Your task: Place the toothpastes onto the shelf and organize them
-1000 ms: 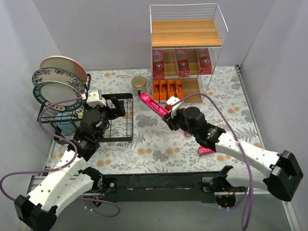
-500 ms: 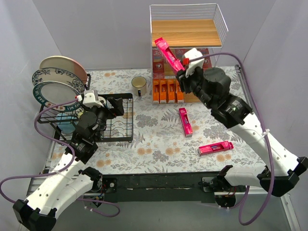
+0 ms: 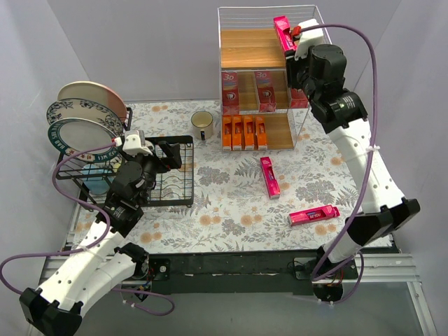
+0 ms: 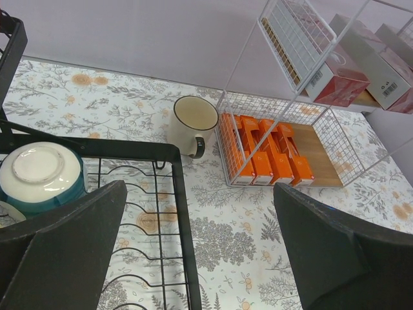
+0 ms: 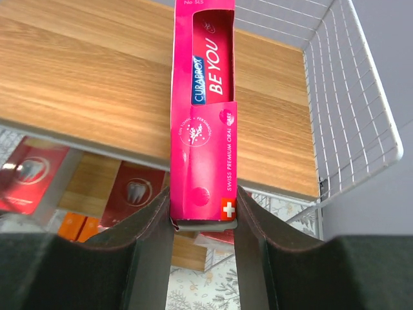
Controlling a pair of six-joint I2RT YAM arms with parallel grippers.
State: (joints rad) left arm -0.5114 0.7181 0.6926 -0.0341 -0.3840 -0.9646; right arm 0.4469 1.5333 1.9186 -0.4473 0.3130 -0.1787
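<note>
1. Over the top tier of the tall white-wire shelf with light wooden boards point(image 3: 316, 28), the right gripper point(image 5: 202, 210) is clenched on the near end of a slim magenta-pink toothpaste carton point(image 5: 205, 97), one finger against each long side.
2. The carton's long axis runs straight out from the jaws toward the back of the shelf, printed face up. It sits over the right half of the top board point(image 5: 84, 77), near the right wire wall; whether it touches the wood I cannot tell.
3. Below, wide red cartons point(image 3: 230, 91) stand upright on the middle tier, and slim orange cartons point(image 3: 243, 133) lie in a row on the bottom tier.
4. Two more pink cartons lie flat on the floral table cover point(image 3: 224, 210): one point(image 3: 269, 176) running front to back, the other point(image 3: 313, 215) nearly crosswise, nearer the arms.
5. The left gripper point(image 4: 206, 258) hangs released and empty over the low black wire dish rack point(image 4: 177, 194), facing a cream mug point(image 4: 191, 123).
</note>
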